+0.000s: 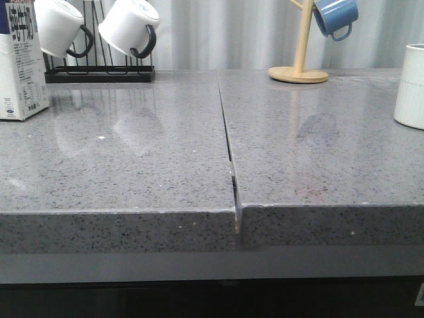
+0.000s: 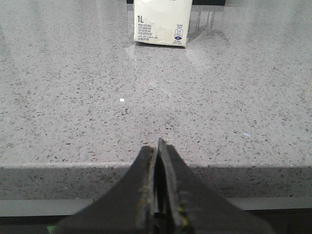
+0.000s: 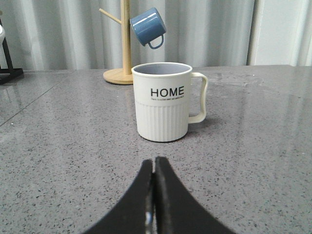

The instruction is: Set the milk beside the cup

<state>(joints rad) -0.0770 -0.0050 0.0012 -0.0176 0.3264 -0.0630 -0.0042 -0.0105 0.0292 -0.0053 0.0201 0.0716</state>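
From my remote station, the milk (image 1: 22,63) stands upright at the far left of the grey speckled desk (image 1: 132,165), cut off by the edge of the front view, its printed side panel facing the camera. The cup (image 1: 411,86) sits at the opposite end, on the far right and also partly out of frame, so the two are well apart with a wide stretch of desk and a seam (image 1: 228,142) between the two slabs lying between them.

Through the left wrist camera I see the left gripper (image 2: 159,146) with its jaws pressed together and holding nothing, hovering at the near edge of the desk; the milk (image 2: 162,22) stands farther back, straight ahead, with "1L" legible on its lower panel. A small white speck (image 2: 122,100) lies on the surface between them.

The right wrist camera shows the right gripper (image 3: 154,163) likewise with jaws closed and empty, pointing at the cup (image 3: 162,102), which stands upright with "HOME" facing the lens.

Behind the cup a wooden mug tree (image 3: 125,44) carries a blue mug (image 3: 147,28). At the back left, two white mugs with black handles (image 1: 99,28) hang on a black rack (image 1: 99,71); how the rack's pegs hold them I cannot quite make out.
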